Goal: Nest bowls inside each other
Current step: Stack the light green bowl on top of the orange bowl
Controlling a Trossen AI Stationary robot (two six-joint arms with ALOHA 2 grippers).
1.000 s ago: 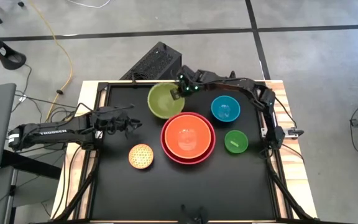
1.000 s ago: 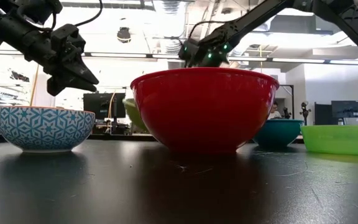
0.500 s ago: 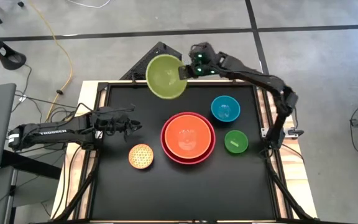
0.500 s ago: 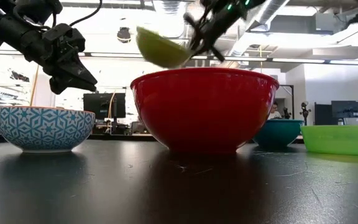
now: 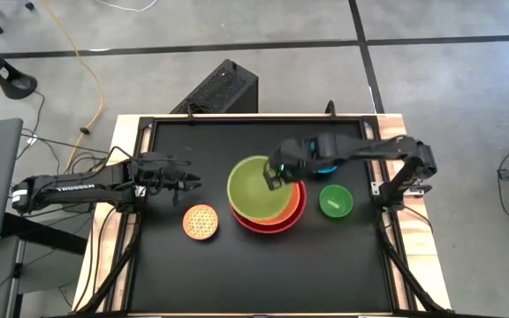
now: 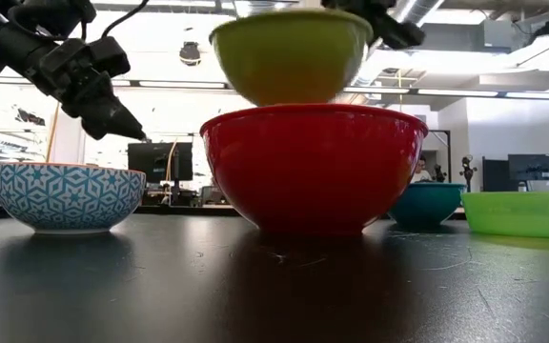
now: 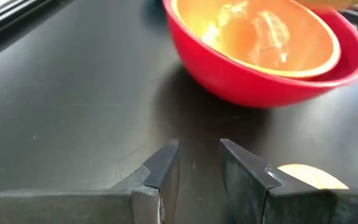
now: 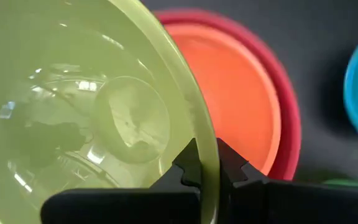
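Note:
A lime green bowl (image 5: 256,187) hangs in the air over the orange bowl (image 5: 292,205), which is nested in the red bowl (image 6: 313,167). My right gripper (image 5: 277,175) is shut on it. The blue bowl (image 5: 327,164) is mostly hidden behind that arm. To its near side, the small dark green bowl (image 5: 335,201) rests on its base on the black table. The dotted yellow bowl (image 5: 201,221) stands at near left. Beside it my left gripper (image 5: 193,181) hovers open above the table, holding nothing. My right gripper holds the lime green bowl by its rim (image 8: 201,134) on the side toward the table's right. One finger (image 8: 188,163) is inside the bowl and one is outside. The fingers slant down from the right. The bowl is lifted clear, mouth up, above the orange bowl.
A raised frame (image 5: 387,221) runs around the black table top. A black box (image 5: 219,88) lies on the floor beyond the far edge. Bare table shows in front of the red bowl (image 5: 263,265).
My right gripper has lifted the lime green bowl off the far part of the table. It then carried the bowl up and toward the near edge until it hung over the red and orange bowls. My left gripper has rolled about its own axis without leaving its place.

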